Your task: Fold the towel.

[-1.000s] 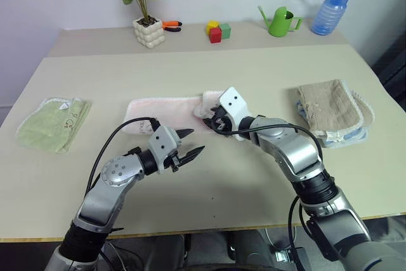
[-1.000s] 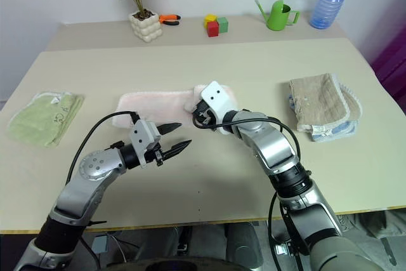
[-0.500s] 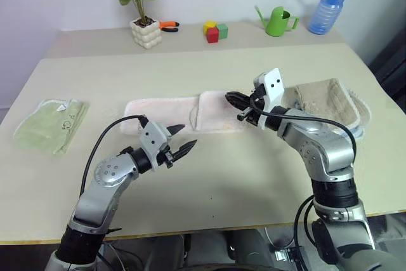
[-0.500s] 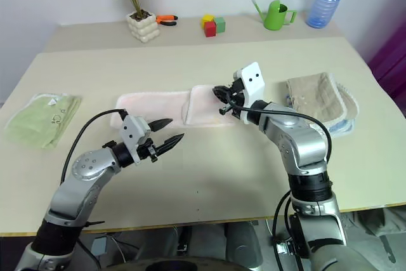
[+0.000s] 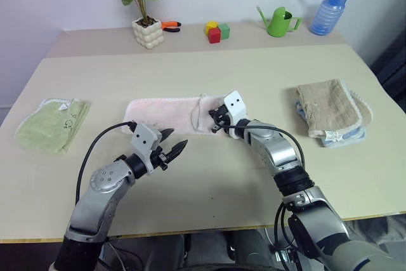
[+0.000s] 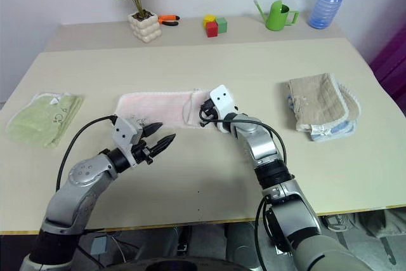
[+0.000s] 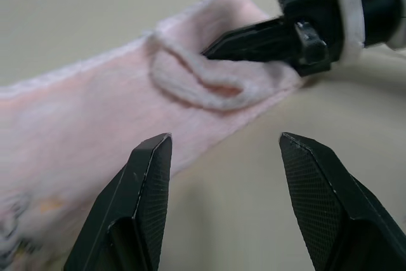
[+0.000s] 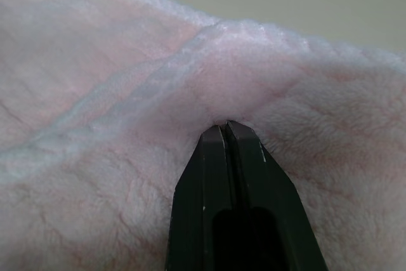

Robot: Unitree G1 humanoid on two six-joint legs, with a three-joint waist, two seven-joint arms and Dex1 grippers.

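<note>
A folded green towel [image 5: 52, 124] lies by the table's [image 5: 209, 182] left edge, its print too small to read. The left gripper [image 5: 176, 145] hangs over bare tabletop toward the front edge, just in front of the towel's left half, with its two black fingers spread apart and nothing between them; the left wrist view shows a wide gap with tabletop under it.

The pink towel [image 5: 166, 114] lies flat across the middle of the table as a long strip running left to right. Its right end is doubled back over itself, so a raised roll of white-edged cloth crosses the strip there. A dark printed mark at its left end shows blurred in the left wrist view. The right gripper [image 5: 214, 125] sits at that doubled end, fingers [image 7: 254, 35] pressed together and resting on top of the cloth. In the right wrist view the shut tips meet in a dent of the pile, but whether cloth is actually caught between them is hard to make out.

Along the back edge stand a potted plant [image 5: 145, 6], orange pliers [image 5: 170, 26], coloured blocks [image 5: 217, 31], a green watering can [image 5: 278, 21] and a blue spray bottle [image 5: 325, 9]. Near the right edge lies a folded tan towel [image 5: 332, 112]; a bit of blue-patterned cloth peeks from beneath its front corner, mostly hidden.
</note>
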